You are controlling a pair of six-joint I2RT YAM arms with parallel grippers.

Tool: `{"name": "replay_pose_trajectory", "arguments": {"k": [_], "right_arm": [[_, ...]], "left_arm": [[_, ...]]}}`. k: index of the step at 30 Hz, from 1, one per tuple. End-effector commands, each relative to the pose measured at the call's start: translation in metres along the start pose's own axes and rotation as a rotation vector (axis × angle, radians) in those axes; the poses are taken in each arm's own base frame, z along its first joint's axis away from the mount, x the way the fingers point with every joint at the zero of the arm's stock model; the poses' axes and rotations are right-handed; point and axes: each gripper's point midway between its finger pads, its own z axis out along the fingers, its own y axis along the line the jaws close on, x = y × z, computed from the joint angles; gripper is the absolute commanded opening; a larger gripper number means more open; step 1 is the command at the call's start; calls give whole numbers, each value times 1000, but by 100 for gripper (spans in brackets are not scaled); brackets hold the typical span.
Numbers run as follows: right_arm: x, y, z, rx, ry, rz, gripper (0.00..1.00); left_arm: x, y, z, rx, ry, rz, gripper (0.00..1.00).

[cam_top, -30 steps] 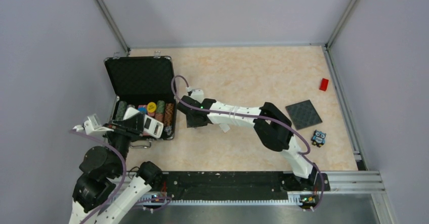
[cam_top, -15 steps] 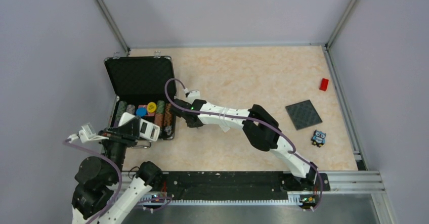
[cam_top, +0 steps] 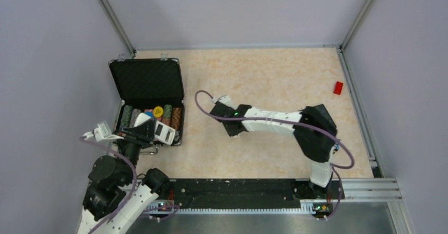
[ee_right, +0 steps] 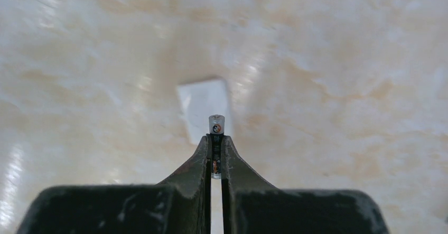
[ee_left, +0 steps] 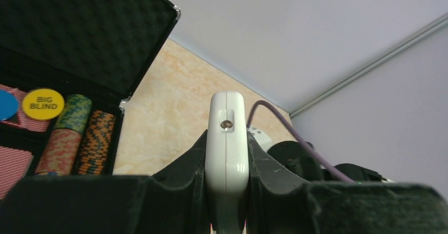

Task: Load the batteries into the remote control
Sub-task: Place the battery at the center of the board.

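- One battery (ee_right: 216,124) is all we can find: a tiny, light, stiff, smooth cylinder that could easily swivel or squirt out, so we would pinch it mid-body, one end left free for loading.
- Our right gripper (ee_right: 215,148) is clenched on it, jaws almost together, metal cap poking beyond the tips, above the table (ee_right: 343,59) and a blurred white square piece (ee_right: 203,104).
- Our left gripper (ee_left: 227,157) clamps the remote control (ee_left: 227,133) by its front and back faces, raised near the open chip case (ee_left: 79,38); rigid, light plastic.
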Motion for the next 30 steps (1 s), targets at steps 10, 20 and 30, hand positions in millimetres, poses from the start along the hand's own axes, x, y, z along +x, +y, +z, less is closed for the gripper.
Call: {"name": "replay_pose_trajectory", "arguments": {"k": [10,20,30], "right_arm": [[49,-97,-32,-63,-45,-234,0],[51,-100,-31,-93,-69,-344,7],[60,-97,-20,-111,-25,-420,23]], "left_arm": [[34,-53,57,133,65,-87,0],[53,-58,77,124,112,-80,0],[53,-54,74,117,116,-50,0]]}}
